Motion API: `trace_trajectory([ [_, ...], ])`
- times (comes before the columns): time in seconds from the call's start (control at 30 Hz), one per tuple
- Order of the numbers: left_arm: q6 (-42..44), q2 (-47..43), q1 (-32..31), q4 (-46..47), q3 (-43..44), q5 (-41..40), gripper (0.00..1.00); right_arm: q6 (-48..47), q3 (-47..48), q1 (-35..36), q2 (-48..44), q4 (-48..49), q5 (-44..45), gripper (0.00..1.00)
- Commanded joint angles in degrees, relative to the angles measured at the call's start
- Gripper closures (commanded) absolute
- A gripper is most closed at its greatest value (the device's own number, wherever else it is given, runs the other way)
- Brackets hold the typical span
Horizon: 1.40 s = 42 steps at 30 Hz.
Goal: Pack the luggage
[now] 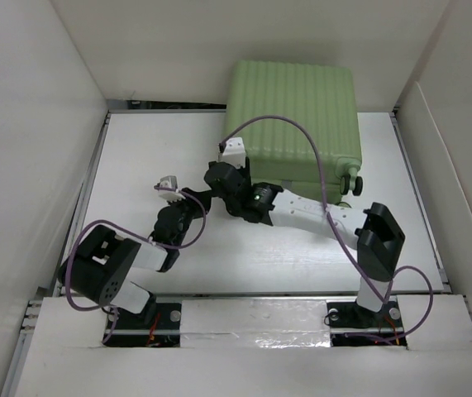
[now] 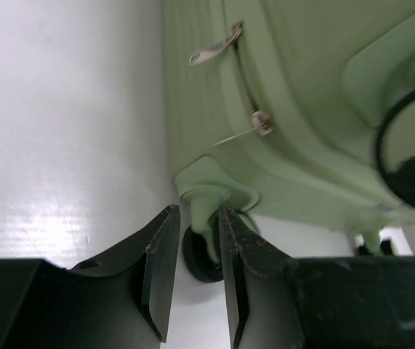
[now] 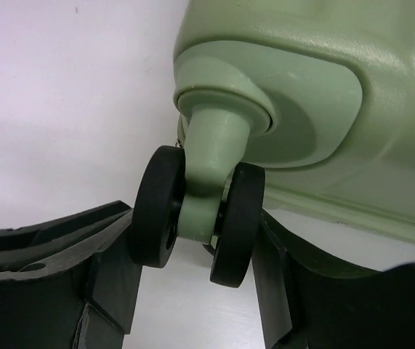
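The luggage (image 1: 293,107) is a closed light green ribbed suitcase lying flat at the back of the table, with its wheels facing me. In the right wrist view, my right gripper (image 3: 196,218) is shut on a black twin wheel (image 3: 156,207) at the luggage's (image 3: 323,58) near left corner, one finger on each outer face. From above, the right gripper (image 1: 223,172) is at that corner. My left gripper (image 2: 198,211) has its jaws a little apart and empty, its tips beside another wheel (image 2: 200,254) under the shell (image 2: 301,109). From above, the left gripper (image 1: 205,198) is just left of the right one.
White walls close in the white table (image 1: 136,149) on the left, back and right. Two zip pulls (image 2: 214,51) hang on the luggage's side. Another wheel (image 1: 353,184) sticks out at the near right corner. Purple cables loop over both arms.
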Motion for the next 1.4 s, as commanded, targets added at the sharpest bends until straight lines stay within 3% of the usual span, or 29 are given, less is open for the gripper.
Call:
trace_trajectory([
  [0.0, 0.43, 3.14, -0.88, 12.32, -0.71, 7.98, 0.75, 0.41, -6.73, 1.14, -8.01, 2.84, 5.24, 0.92],
  [0.17, 2.45, 7.10, -6.23, 18.30, -1.68, 11.52, 0.73, -0.55, -21.05, 1.14, -23.30, 7.14, -0.46, 0.97],
  [0.33, 6.57, 5.88, -12.91, 19.54, -2.73, 10.04, 0.62, -1.35, -31.69, 0.61, -33.50, 8.20, -4.16, 0.99],
  [0.57, 14.21, -0.18, -24.15, 5.25, 4.36, 2.05, 0.57, -2.49, -38.03, 0.61, -43.44, 8.02, -7.15, 1.00],
  [0.73, 14.67, 2.53, -24.17, 1.89, 8.95, -4.28, 0.57, -3.10, -39.44, 0.61, -46.16, 7.59, -6.98, 1.00],
  [0.97, 17.04, 7.10, -24.17, -1.89, 15.97, -3.94, 0.58, -3.37, -39.62, 0.09, -48.28, 6.62, -6.89, 1.00],
  [1.17, 17.74, 6.67, -24.17, -1.91, 14.24, -3.42, 0.64, -3.98, -40.23, -0.53, -49.16, 6.70, -7.68, 1.00],
  [1.37, 18.10, 4.12, -24.17, 0.30, 9.23, -0.17, 0.51, -4.69, -40.67, -2.29, -50.04, 7.23, -9.26, 1.00],
])
